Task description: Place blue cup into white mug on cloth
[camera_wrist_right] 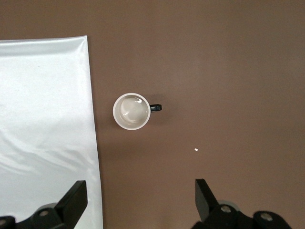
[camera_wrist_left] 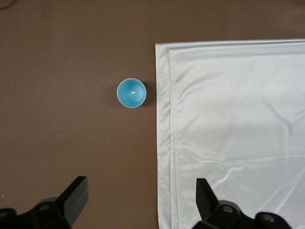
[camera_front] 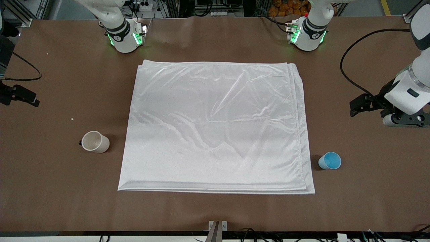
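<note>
Nearest the front camera lies the front edge of the cloth (camera_front: 215, 127), a big white sheet folded in layers and spread flat across the middle of the brown table (camera_front: 50, 195), with soft wrinkles running over its shiny top. Its stacked edges show along the side toward the left arm's end.

Just off that side, near the cloth's front corner, stands the blue cup (camera_front: 330, 160). It is upright on the bare table, mouth up, close to the cloth but not touching it. In the left wrist view the cup (camera_wrist_left: 131, 92) sits beside the layered cloth edge (camera_wrist_left: 228, 133), with a narrow strip of table between them.

A little farther from the camera, at the right arm's end, the mug (camera_front: 95, 142) stands upright on the table beside the cloth, apart from it. The right wrist view looks straight down into the mug (camera_wrist_right: 131, 111); its small black handle points away from the cloth (camera_wrist_right: 45, 129).

Farther still, the left gripper (camera_front: 361, 106) hangs over bare table at the left arm's end; its fingers (camera_wrist_left: 75, 193) are spread wide and hold nothing. The right gripper (camera_wrist_right: 138, 200) is over the table near the mug, its fingers (camera_wrist_right: 76, 202) likewise spread and holding nothing. Both cups are off the cloth.
</note>
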